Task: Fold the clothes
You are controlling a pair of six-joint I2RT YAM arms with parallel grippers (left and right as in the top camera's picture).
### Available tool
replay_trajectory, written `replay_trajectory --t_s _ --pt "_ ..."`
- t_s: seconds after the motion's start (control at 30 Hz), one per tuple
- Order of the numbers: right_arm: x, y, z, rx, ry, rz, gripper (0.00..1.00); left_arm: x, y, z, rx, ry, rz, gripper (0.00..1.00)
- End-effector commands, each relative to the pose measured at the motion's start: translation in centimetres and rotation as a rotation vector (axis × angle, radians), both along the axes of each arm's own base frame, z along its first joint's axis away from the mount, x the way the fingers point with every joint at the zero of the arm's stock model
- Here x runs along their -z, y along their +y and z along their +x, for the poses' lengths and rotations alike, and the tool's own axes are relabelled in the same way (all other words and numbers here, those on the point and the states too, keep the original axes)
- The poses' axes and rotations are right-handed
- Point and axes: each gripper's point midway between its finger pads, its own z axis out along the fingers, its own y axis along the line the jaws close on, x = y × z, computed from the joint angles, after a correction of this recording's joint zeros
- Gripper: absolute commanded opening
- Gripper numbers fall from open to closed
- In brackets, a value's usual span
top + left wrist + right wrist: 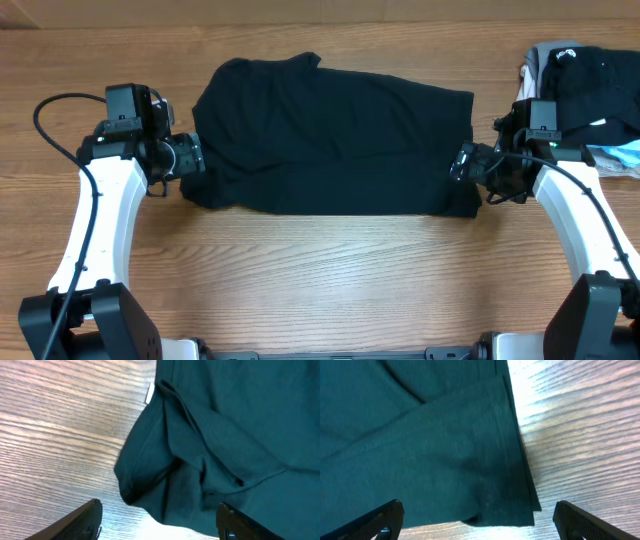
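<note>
The clothes (330,135), a large plain black T-shirt, lie across the middle of the table, doubled over lengthwise with a bunched left end. My left gripper (190,156) sits at that left end, open. In the left wrist view its fingertips (159,505) straddle the rumpled cloth (210,445) without pinching it, and a small white label (150,392) peeks out at the shirt's edge. My right gripper (465,163) is at the shirt's right end, open. In the right wrist view the jaws (478,505) stand wide over the flat layered corner (445,460).
A pile of other garments (585,75), black with white marks, grey and light blue, lies at the back right, close behind the right arm. The wooden table (320,280) shows bare in front of the shirt.
</note>
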Motion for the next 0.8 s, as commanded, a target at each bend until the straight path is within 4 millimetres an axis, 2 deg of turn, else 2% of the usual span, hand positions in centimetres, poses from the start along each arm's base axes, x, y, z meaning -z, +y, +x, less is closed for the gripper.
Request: replay_trajectory --t_s 0.0,0.13,0.27,0.57,0.67,0.77 --pt "-0.8 0.1 0.6 -0.028 -0.024 0.002 1.0 2.6 0.1 -1.0 0.032 0.042 0.017 0.74" --pt "-0.8 0.1 0.6 -0.028 -0.02 0.004 1.0 5.4 -0.3 -1.0 0.054 0.041 -0.003 0.68" --pt "-0.8 0.1 0.6 -0.027 -0.023 0.004 1.0 7.0 -1.7 -0.3 0.154 0.025 -0.058 0.62" --pt "-0.8 0.1 0.6 -0.027 -0.022 0.004 1.0 10.9 -2.5 -0.1 0.252 0.076 -0.085 0.53" --pt "-0.8 0.1 0.6 -0.027 -0.023 0.003 1.0 11.4 -2.9 -0.3 0.282 0.084 -0.104 0.44" --pt "-0.8 0.1 0.6 -0.027 -0.023 0.003 1.0 11.4 -2.9 -0.2 0.282 0.084 -0.103 0.25"
